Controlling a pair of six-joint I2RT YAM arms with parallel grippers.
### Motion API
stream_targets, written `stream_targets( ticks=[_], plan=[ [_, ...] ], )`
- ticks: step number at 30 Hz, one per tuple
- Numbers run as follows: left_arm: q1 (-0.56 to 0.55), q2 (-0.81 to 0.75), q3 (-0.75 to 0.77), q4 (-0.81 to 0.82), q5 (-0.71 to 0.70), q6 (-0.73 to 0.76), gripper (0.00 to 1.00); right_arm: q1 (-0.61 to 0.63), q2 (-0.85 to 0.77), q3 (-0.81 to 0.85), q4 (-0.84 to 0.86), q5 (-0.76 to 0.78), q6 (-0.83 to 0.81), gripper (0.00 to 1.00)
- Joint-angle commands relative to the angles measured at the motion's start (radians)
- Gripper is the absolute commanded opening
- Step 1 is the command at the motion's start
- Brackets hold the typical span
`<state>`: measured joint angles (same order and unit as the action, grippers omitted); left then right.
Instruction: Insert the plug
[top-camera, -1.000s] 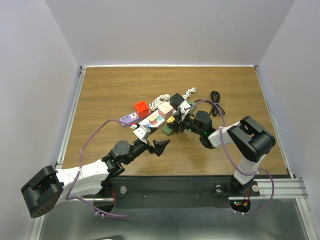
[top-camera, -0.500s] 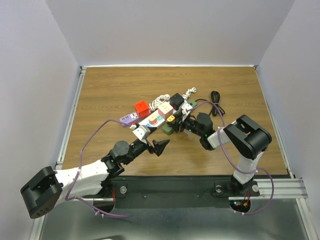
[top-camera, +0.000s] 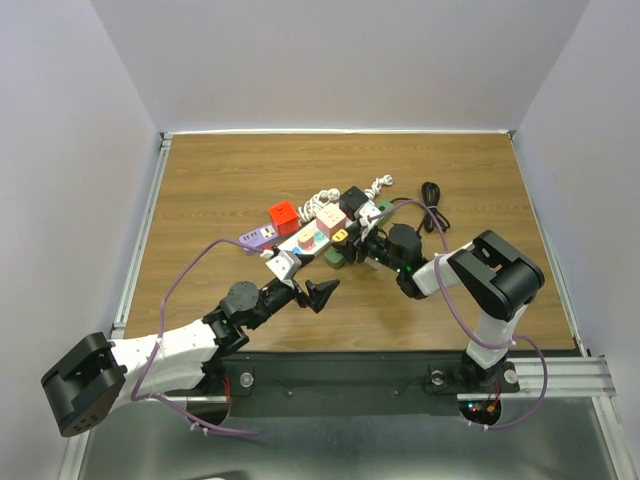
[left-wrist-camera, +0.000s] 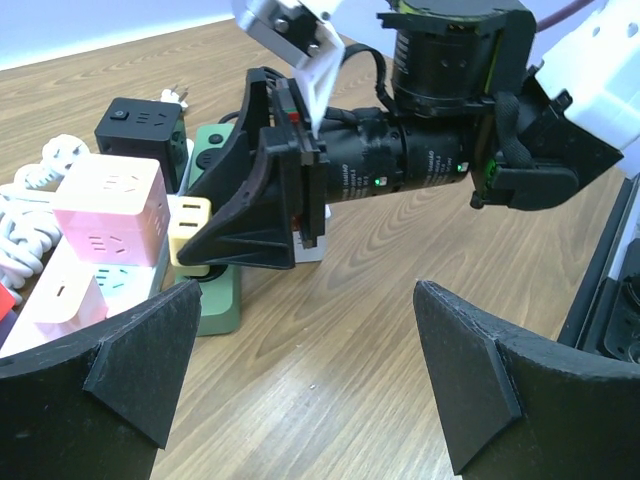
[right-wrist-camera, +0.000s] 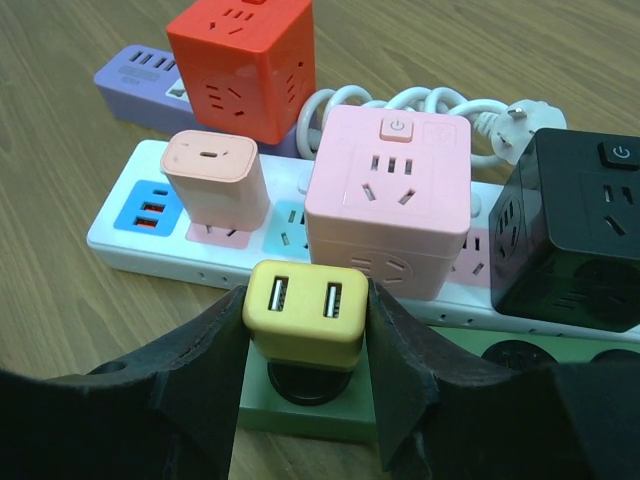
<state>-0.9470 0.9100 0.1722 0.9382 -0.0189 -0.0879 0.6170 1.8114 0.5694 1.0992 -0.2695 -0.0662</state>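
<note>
- Wood-grain table (top-camera: 200, 190) bears a tight cluster of power strips near its middle. Both arms reach in toward it from the near edge.
- Left gripper (top-camera: 303, 280) hovers just beside the near-left end of the cluster. Its jaws are spread wide, and it holds and touches nothing. We judge it is placed there to steady a strip if needed.
- Purple strip (right-wrist-camera: 135, 75) and red cube socket (right-wrist-camera: 240, 65) lie at the far left of the cluster, apart from the work.
- White strip (right-wrist-camera: 110, 240) carries a peach adapter (right-wrist-camera: 215, 180) and a pink cube socket (right-wrist-camera: 390, 205), both upright. They crowd the space just behind the target socket.
- Yellow plug (right-wrist-camera: 305, 310), a two-port USB adapter, stands upright over a round socket of the green strip (right-wrist-camera: 310, 420). That strip lies just in front of the white one. The plug's base is still above the recess, so the prongs are not yet home.
- Right gripper (right-wrist-camera: 305, 335) is narrowed onto the yellow plug, with one finger against each side face. We judge this side hold keeps the plug square for a straight push down.
- Black cube socket (right-wrist-camera: 580, 230) sits at the right of the cluster. A black cable (top-camera: 432, 205) lies well apart, further right.
</note>
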Motion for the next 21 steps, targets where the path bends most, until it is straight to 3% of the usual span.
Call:
stream_targets(
  ticks=[1, 10, 21],
  plan=[
    [0.002, -0.014, -0.003, 0.053, 0.014, -0.001, 0.98, 0.012, 0.020, 0.006, -0.346, 0.059, 0.022, 0.00],
    [0.002, -0.029, -0.014, 0.059, 0.062, -0.007, 0.98, 0.013, -0.037, 0.052, -0.524, 0.122, 0.026, 0.00],
    [0.002, -0.063, -0.034, 0.071, 0.073, -0.012, 0.97, 0.073, 0.039, 0.081, -0.593, 0.202, 0.034, 0.00]
  ],
)
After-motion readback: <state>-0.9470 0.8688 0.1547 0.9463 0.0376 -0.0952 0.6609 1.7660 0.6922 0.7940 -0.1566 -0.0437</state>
